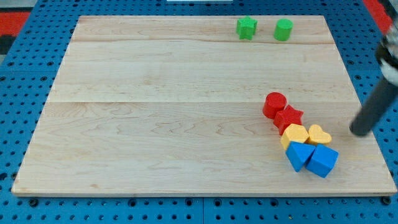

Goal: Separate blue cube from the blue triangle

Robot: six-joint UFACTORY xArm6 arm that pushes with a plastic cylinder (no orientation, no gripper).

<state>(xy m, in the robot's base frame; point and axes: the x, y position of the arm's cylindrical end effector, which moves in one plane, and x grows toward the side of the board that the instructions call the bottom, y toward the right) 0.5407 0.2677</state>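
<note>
Pale wooden board (186,93), laid on a blue pegboard surface (25,74), carried eight blocks when I looked. Item, tool: a dark rod, its tip (359,132) resting on the board near the view's right edge, bare, with nothing to open or close and touching no block. Item, task pieces: the blue cube (323,160) and the blue triangle (300,155), both below the tip and to its left, the cube the nearer; they sat pressed side by side, so by my judgement the separation had not begun and the whole push remained. Item, neighbours: a yellow heart (319,134) just left of the tip and touching the cube's upper side; a yellow block (294,134) of unclear shape beside it; a red star (289,117) and a red cylinder (274,104) further left and up, the cluster running in one chain. Item, apart: a green star (246,27) and a green cylinder (283,29), far above the tip near the view's top.
</note>
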